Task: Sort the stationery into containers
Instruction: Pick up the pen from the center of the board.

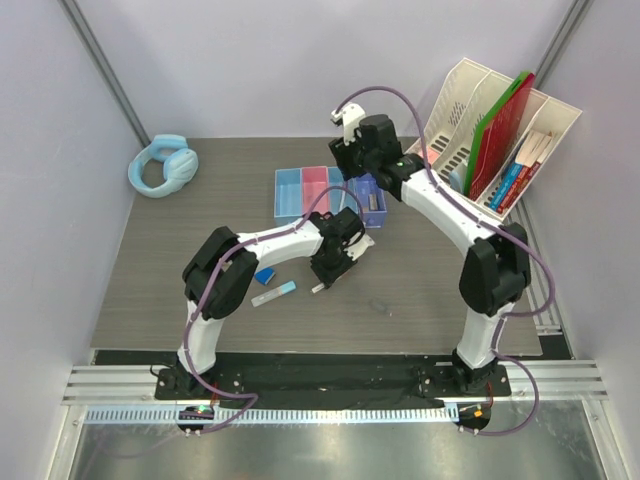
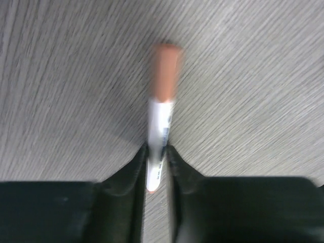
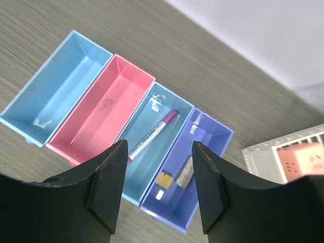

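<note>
Since the left jaws are clamped on the tail end of a white pen with a red cap (image 2: pixel 161 111), what we care about is where the row of bins (image 1: pixel 287 205) sits from there. From overhead, the left arm (image 1: pixel 280 243) has its jaws at mid-frame and the bins lie just above them in the picture, so it's a short hop up-frame. On the left wrist camera the pen's long axis runs straight up the frame away from the jaws, cap at the far end. It's blurry, so we can't tell if the cap touches the bench (image 2: pixel 253 76).

The snag, we reckon, is the right arm (image 1: pixel 440 210). The right jaws hang spread wide, holding nothing, over the right-hand end of the row. Between them on the right wrist camera we see the second blue bin (image 3: pixel 152 172) with a purple-capped pen (image 3: pixel 152 134) lying along it, and next to it the purple bin (image 3: pixel 207 136) holding a gold clip (image 3: pixel 163 178) and a grey eraser (image 3: pixel 185 172). If pens go together, ours wants that second blue bin, turned to lie along it, and the right arm is right there.

Loose on the bench lower left of centre overhead: a blue block (image 1: pixel 264 275) and a pale blue tube (image 1: pixel 273 294), nearer the left arm. The headphones (image 1: pixel 163 165) sit upper left and the file organiser (image 1: pixel 455 95) upper right, both well apart from the action.
</note>
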Controlling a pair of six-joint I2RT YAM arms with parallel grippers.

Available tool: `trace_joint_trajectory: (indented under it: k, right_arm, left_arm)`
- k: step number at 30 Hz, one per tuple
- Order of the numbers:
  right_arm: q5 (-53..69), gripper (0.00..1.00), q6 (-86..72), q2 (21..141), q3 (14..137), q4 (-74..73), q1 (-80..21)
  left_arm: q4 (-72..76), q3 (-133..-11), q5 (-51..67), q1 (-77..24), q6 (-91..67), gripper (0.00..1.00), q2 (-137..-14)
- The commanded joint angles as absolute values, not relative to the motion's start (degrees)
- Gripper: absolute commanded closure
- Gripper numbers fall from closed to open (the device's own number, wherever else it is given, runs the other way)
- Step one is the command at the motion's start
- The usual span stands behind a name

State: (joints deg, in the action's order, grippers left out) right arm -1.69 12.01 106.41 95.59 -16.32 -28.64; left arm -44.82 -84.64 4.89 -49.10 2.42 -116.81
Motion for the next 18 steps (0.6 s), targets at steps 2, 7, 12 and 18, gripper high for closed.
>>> trace_joint_trajectory:
  k: [2,7,12,18]
  right_arm:
    - [-2.37,0.41,11.34,95.29,91.24,-17.4,-27.34]
    - [-2.9,0.4,11.16,85.81,84.66,-17.93,-25.32]
    - [-2.9,0.39,10.55,79.11,76.57,-18.02,-22.59]
    - [-3.78,0.38,10.2,73.57,71.2,-18.9,-20.75]
  left_arm:
    - [-45.35,-83.15,6.24,-49.48,3.25,0.9,-120.06]
    - [-46.23,-83.67,6.15,-49.48,3.95,1.0,-119.45]
    - [-46.14,-84.02,6.5,-49.39,4.66,1.0,-116.72]
    - [-47.28,-86.48,8.52,-49.22,5.62,1.0,-112.95]
